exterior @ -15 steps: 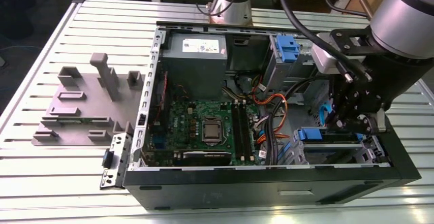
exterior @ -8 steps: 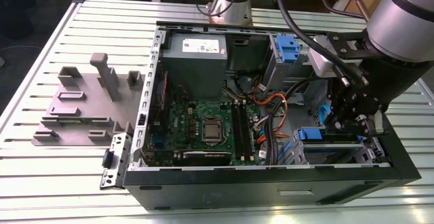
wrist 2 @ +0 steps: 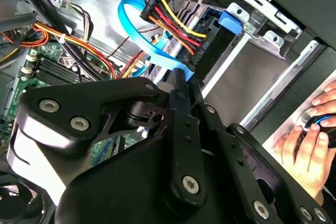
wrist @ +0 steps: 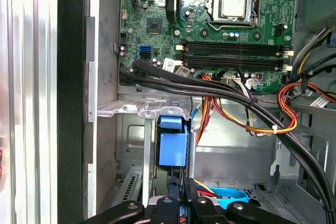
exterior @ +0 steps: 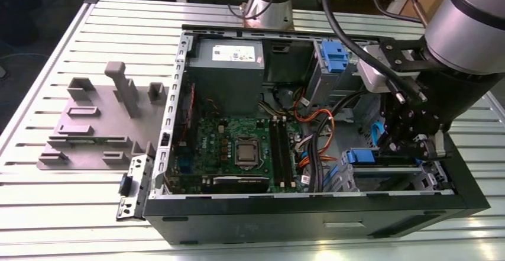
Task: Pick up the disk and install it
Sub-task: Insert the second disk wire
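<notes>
Where the arm hangs, exterior view: gripper sits low inside the open computer case on the bench. It is over the drive bay at the exterior view's right, just beside a blue latch.
Disk, exterior view: cannot tell whether it already lies in the bay under the jaws; the arm hides that spot.
Jaws, second wrist view: fingers are drawn together with the blue data cable seen between them. The power connector is just beyond.
Hand, second wrist view: a person's hand rests outside the case.
Latch, first wrist view: it stands just ahead of the jaws.
Risk: the jaws could likely snag the loose cables, tugging the connector.
</notes>
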Robot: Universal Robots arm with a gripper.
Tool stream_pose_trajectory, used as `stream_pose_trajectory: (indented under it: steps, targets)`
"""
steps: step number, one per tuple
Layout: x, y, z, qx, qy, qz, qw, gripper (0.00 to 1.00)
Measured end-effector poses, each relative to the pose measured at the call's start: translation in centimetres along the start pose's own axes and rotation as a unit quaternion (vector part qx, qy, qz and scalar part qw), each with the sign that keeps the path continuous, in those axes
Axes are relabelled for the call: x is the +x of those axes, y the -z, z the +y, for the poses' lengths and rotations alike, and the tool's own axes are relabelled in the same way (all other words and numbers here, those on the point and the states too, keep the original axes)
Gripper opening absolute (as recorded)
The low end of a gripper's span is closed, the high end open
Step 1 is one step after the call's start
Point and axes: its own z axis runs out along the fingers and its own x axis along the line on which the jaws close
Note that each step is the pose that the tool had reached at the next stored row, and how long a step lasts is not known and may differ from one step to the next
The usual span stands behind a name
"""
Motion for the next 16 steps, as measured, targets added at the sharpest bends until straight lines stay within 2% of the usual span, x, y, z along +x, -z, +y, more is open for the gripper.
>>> stream_pose_trajectory:
  steps: [16]
  targets:
    - [0.23,-0.49,0.05,0.0028,0.000,0.0001,1.00000,0.16]
